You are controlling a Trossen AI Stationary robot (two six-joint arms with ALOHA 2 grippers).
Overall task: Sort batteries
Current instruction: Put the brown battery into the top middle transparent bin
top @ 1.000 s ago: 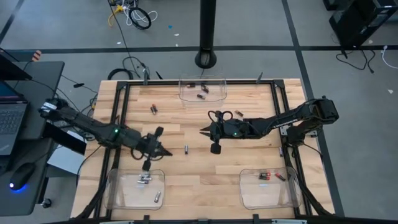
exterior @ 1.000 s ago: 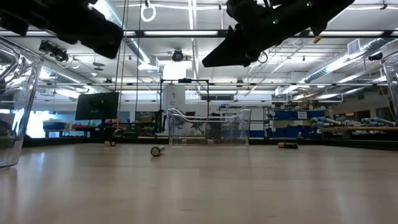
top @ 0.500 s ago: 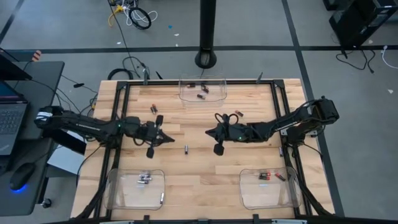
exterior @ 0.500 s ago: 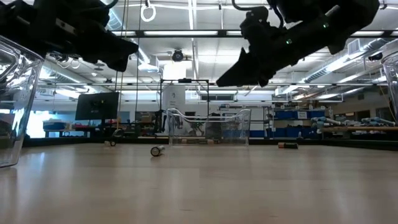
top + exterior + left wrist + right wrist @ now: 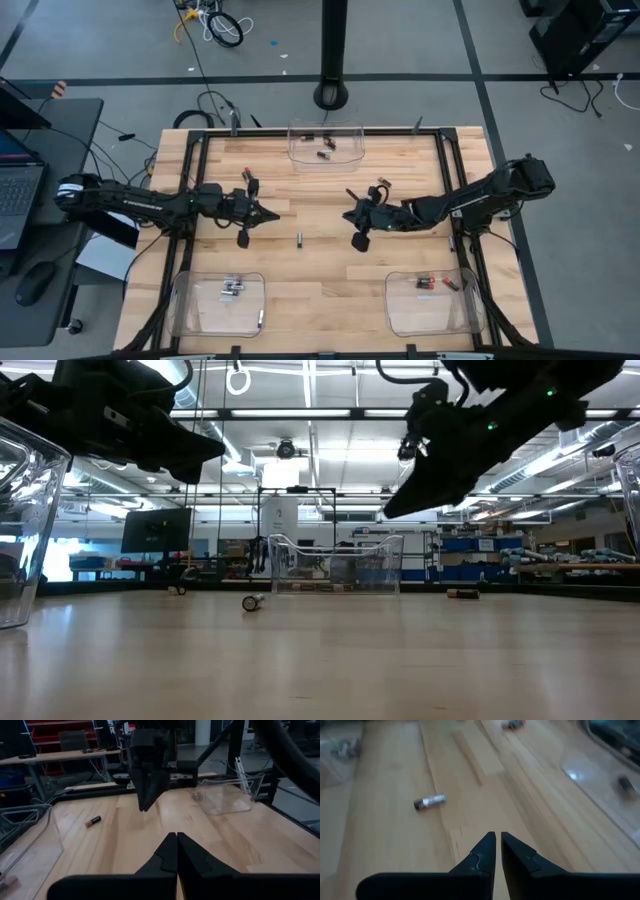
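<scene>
Writing: none readable on any cell or bin.
Left gripper (image 5: 268,212): fingers together, empty, above table.
Right gripper (image 5: 349,214): fingers nearly together, empty.
Silvery battery (image 5: 299,239): lying on wooden table (image 5: 330,275), between both grippers.
Clear bins (image 5: 218,304): hold other batteries.

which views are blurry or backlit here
Right wrist view: soft overall, the battery smeared, a glare patch on the clear bin's corner. Low view: both arms are dark silhouettes against bright ceiling lights. High view: evenly lit.
</scene>
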